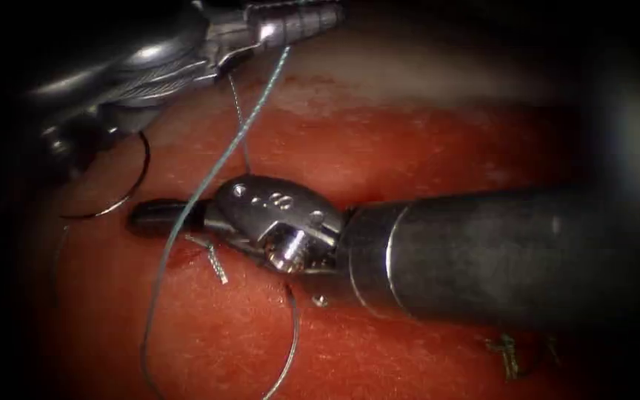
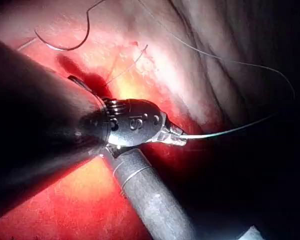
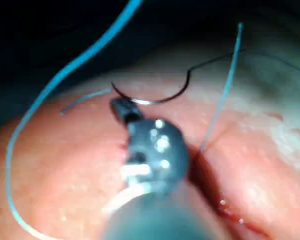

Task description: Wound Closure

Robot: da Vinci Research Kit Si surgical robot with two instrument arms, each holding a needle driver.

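Observation:
My left tool [image 1: 312, 18] reaches in over the far edge of the tissue [image 1: 379, 148], jaws shut on the blue-green thread [image 1: 261, 92]. From there the thread slopes down across my right tool's jaws and on to the near edge. My right tool [image 1: 158, 215] lies low over the cut [image 1: 187, 252], pointing left, jaws shut with nothing seen in them. The curved needle [image 1: 136, 191] lies free on the tissue just beyond those jaws, left of the cut. The left wrist view shows the left tool [image 2: 176, 136] gripping the thread [image 2: 225, 131]. In the right wrist view, the needle [image 3: 155, 100] sits past the right tool [image 3: 121, 109].
A short cut end of thread [image 1: 218, 265] sticks up beside the right tool's wrist. A tied stitch [image 1: 509, 357] sits on the tissue under the right shaft [image 1: 498, 252]. Slack thread [image 1: 290, 341] curls across the near tissue. Red fluid wets the surface.

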